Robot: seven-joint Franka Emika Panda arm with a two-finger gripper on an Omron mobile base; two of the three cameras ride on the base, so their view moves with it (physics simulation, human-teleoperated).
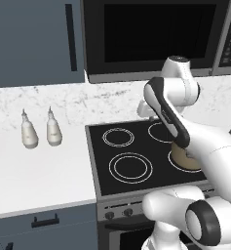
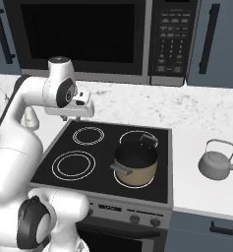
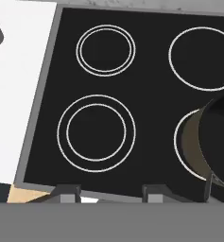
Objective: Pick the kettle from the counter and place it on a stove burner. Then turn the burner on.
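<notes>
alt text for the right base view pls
A white robot arm reaches over a black cooktop, its gripper above the back left rings. A tan pot sits on the front right burner, and a silver kettle stands on the white counter to the right.

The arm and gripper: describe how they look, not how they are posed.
The arm is built of glossy white rounded shells with dark grey to black bands and caps at its joints. Its hand is a blocky white piece ending in the gripper, whose two small dark grey fingertips are squared. No cables can be made out.
</notes>
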